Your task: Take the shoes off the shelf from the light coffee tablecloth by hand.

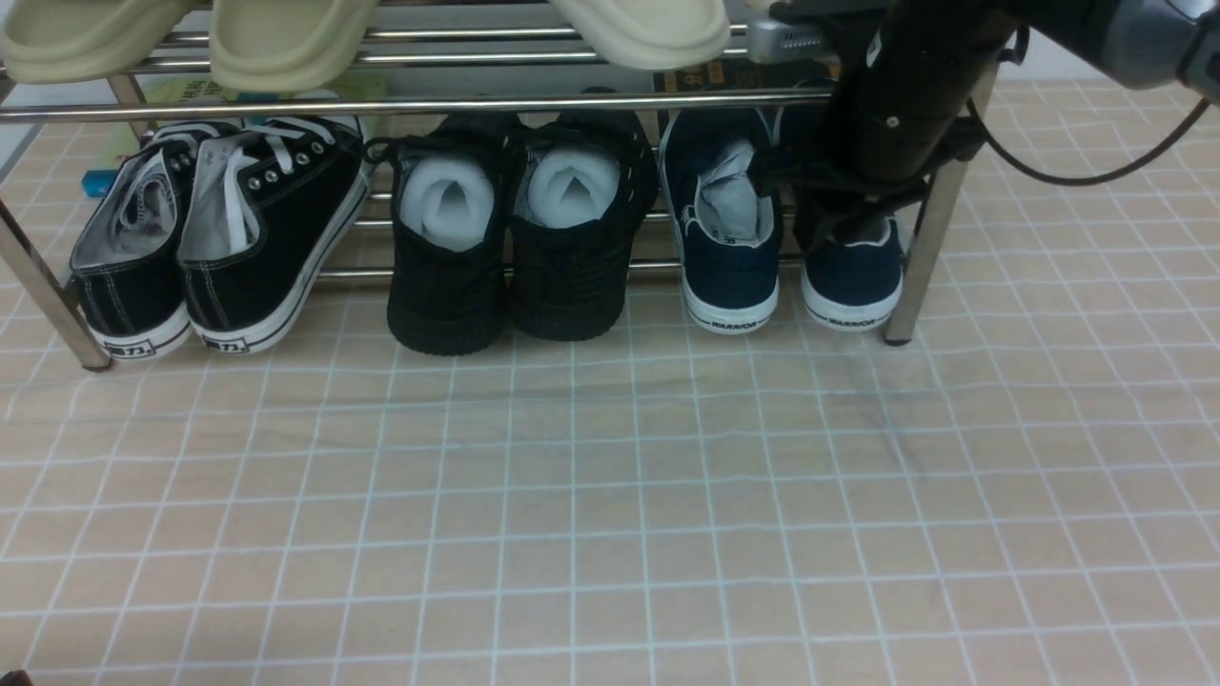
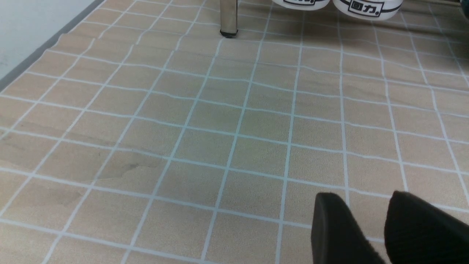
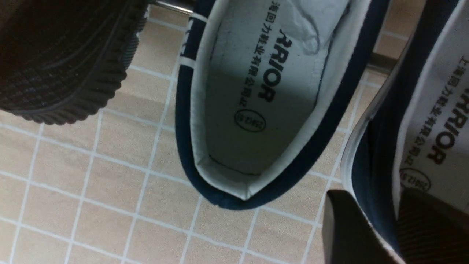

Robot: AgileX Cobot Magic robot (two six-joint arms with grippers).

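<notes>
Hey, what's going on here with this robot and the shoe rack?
The right gripper is at the navy shoes on the lower tier of the shelf. Its jaws straddle the wall of the right-hand shoe; I can't tell whether they grip it. Neither navy shoe is out on the light coffee tablecloth yet. The left gripper hangs open above the cloth, holding nothing.

Black arm [image 1: 905, 105], right tool [image 3: 388, 231] (looping cable [image 1: 1077, 179]).
</notes>
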